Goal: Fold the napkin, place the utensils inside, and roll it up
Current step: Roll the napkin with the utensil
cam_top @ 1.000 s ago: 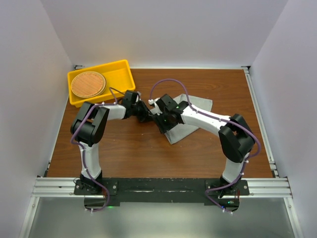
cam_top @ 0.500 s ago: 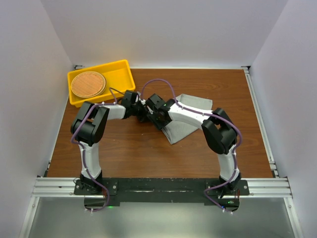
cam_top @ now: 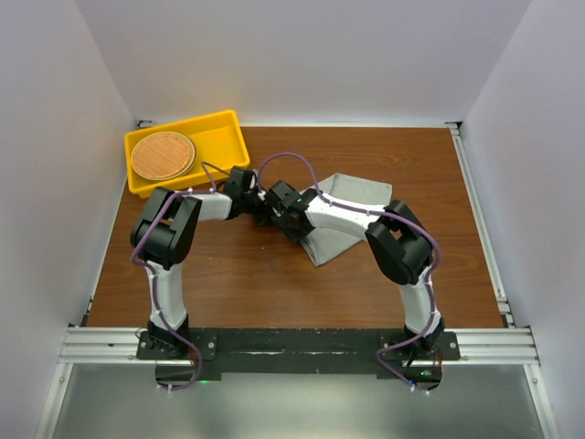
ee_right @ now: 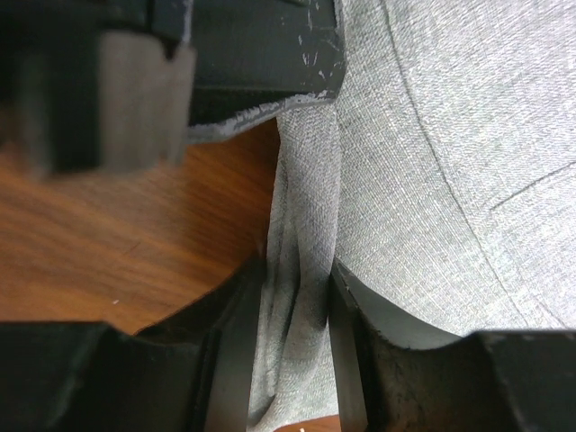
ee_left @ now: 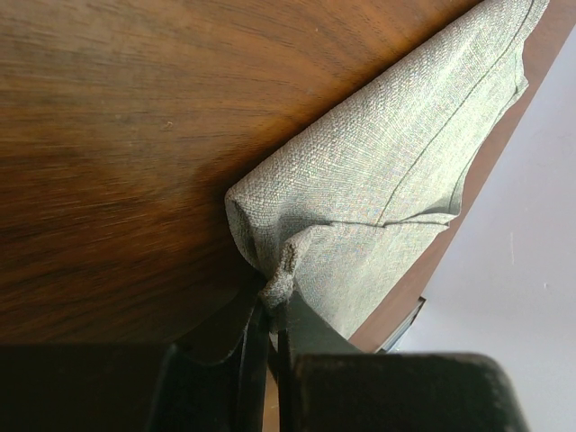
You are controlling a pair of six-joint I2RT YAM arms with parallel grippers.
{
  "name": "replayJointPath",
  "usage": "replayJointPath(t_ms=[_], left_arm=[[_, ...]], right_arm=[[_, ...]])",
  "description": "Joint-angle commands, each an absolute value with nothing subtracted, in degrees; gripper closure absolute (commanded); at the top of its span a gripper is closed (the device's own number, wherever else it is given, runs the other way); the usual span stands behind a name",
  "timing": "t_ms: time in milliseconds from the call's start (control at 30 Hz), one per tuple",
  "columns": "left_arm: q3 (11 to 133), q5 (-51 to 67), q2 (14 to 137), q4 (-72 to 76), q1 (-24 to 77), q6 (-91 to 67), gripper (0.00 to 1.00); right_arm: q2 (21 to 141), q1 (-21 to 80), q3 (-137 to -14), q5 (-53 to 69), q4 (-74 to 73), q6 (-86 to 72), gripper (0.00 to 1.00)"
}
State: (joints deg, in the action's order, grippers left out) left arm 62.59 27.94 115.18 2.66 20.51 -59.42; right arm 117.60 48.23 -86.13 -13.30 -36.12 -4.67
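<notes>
The grey napkin [cam_top: 352,203] lies folded on the brown table, right of centre. My left gripper [cam_top: 265,208] is shut on a bunched corner of the napkin [ee_left: 396,171], its tip at the cloth's left edge [ee_left: 276,292]. My right gripper [cam_top: 285,212] sits right beside it, and its jaws are still part open around a folded ridge of the napkin [ee_right: 450,135]. The left gripper's black fingers [ee_right: 261,54] show just ahead in the right wrist view. No utensils are in view.
A yellow tray [cam_top: 222,130] stands at the back left with a round brown woven disc [cam_top: 162,155] in it. White walls enclose the table on three sides. The table's far edge [ee_left: 468,216] runs past the napkin.
My right gripper has moved left along the napkin's edge until it meets the left gripper. The right arm's elbow has swung in. The left arm has stayed put.
</notes>
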Motion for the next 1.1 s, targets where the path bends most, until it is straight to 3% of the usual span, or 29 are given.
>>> replayJointPath(t_ms=[0, 133, 300, 400, 433, 533, 633, 733, 833, 1067], left_arm=[[61.88, 22.5, 117.86, -2.2, 19.6, -58.36, 0.9], [61.79, 22.68, 117.69, -2.2, 19.6, -58.71, 0.9], [61.61, 22.59, 117.6, -2.29, 19.6, -58.62, 0.9], [61.26, 22.59, 117.51, -2.2, 19.6, -58.54, 0.9], [61.17, 22.59, 117.42, -2.2, 19.6, -58.54, 0.9], [61.61, 22.41, 117.07, -2.81, 19.6, -57.48, 0.89], [62.31, 21.89, 116.37, -3.86, 19.6, -55.46, 0.84], [62.84, 21.1, 114.53, -4.83, 19.51, -53.0, 0.64], [63.28, 20.66, 111.98, -5.18, 19.51, -51.16, 0.53], [62.67, 19.16, 104.34, -6.5, 19.25, -45.97, 0.5]], right_arm=[[119.53, 49.13, -85.52, -18.45, -35.33, -3.6, 0.62], [120.67, 50.1, -84.64, -19.51, -35.24, -3.78, 0.57], [121.9, 50.36, -83.58, -21.27, -35.07, -6.15, 0.61], [122.43, 50.36, -83.67, -20.22, -35.33, -6.42, 0.78], [122.69, 50.36, -83.93, -19.69, -35.59, -6.68, 0.89], [121.47, 50.1, -84.28, -17.76, -35.42, -6.77, 1.0], [119.98, 48.96, -85.16, -14.25, -36.56, -6.85, 1.0], [117.96, 46.06, -85.43, -4.51, -35.95, -6.51, 1.0], [116.02, 42.81, -85.34, 4.09, -36.04, -7.03, 1.0], [112.06, 33.95, -79.64, 21.87, -30.95, -10.19, 1.0]])
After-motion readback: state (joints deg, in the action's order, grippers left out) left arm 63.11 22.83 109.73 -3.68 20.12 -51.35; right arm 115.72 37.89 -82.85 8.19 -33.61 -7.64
